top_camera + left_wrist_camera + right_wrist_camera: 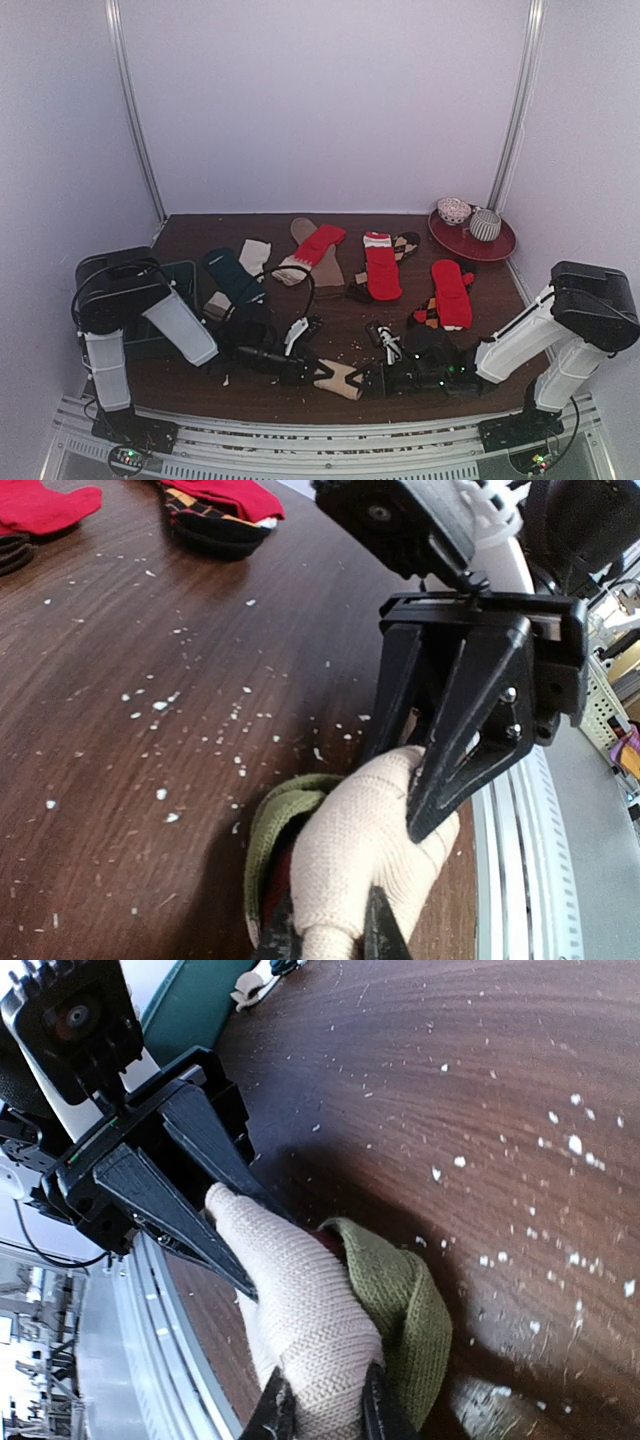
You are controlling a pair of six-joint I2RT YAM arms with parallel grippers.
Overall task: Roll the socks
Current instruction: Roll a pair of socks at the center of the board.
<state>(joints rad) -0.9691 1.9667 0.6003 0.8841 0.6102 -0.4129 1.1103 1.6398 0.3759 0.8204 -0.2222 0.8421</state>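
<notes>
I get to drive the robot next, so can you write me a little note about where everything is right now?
Left pincer: shut on the cream sock at the table's near edge.
Right pincer: shut on the same sock, from the opposite side.
A patterned bowl and a striped cup sit on the red plate, back right.
To do: the cream sock looks bunched, not yet a tidy roll. The red socks, a teal sock and others lie flat mid-table, waiting to be rolled.
</notes>
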